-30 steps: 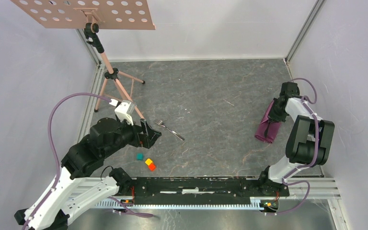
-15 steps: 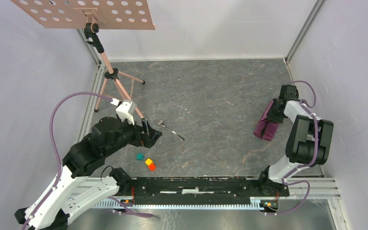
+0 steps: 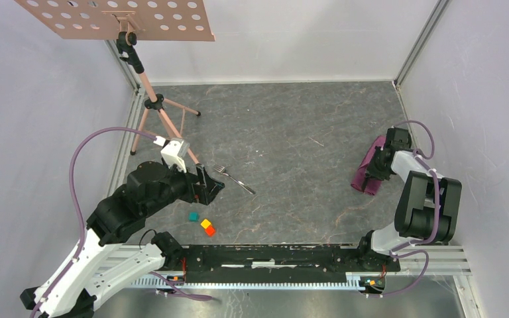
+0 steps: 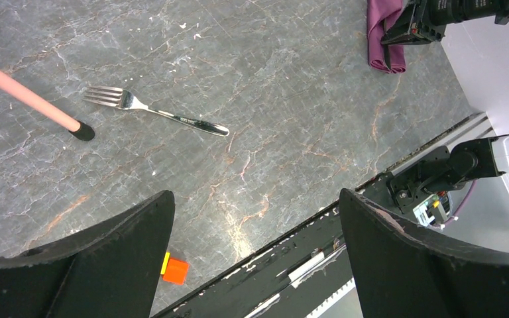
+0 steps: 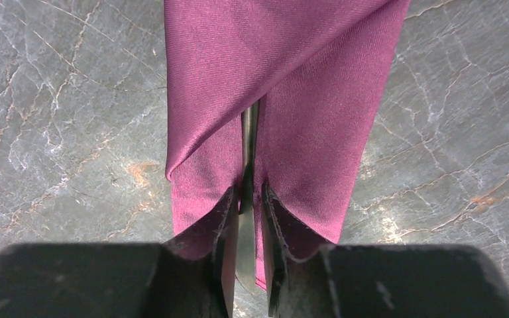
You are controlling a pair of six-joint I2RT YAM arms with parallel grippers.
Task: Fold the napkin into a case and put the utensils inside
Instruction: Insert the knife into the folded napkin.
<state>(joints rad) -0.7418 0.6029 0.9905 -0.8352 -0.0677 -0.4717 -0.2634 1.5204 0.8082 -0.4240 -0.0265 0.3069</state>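
Napkin [image 5: 305,99]: plum, folded into a long narrow case, lying close to the right edge of the tabletop [image 3: 285,126], about midway along it. A slit runs down its middle, and the knife [image 5: 249,129] lies on the cloth as a thin grey strip, mostly bare, only its far end tucked under a slanting fold. Right end effector [image 5: 246,195] sits at the near end of the case, fingers only a narrow gap apart with the knife end between them. A sliver of shadow beside the steel suggests a loose straddle, not a clamp. Best handling, as I judge it: close on the knife and push it further into the fold, low and slow, then open, so the fingers do not snag the cloth or drag the knife out. Fork [image 4: 152,114] lies bare left of the tabletop's centre, well apart from the napkin and yet to go in. Left end effector [image 4: 255,199] hangs near it, fingers spread wide and holding nothing. Count: one napkin, two utensils (one knife, one fork), and three small blocks toward the near edge: teal block [image 3: 193,216], yellow block [image 3: 206,224], orange block [image 3: 211,231]. One pink music stand [image 3: 152,99] stands in the far left corner.
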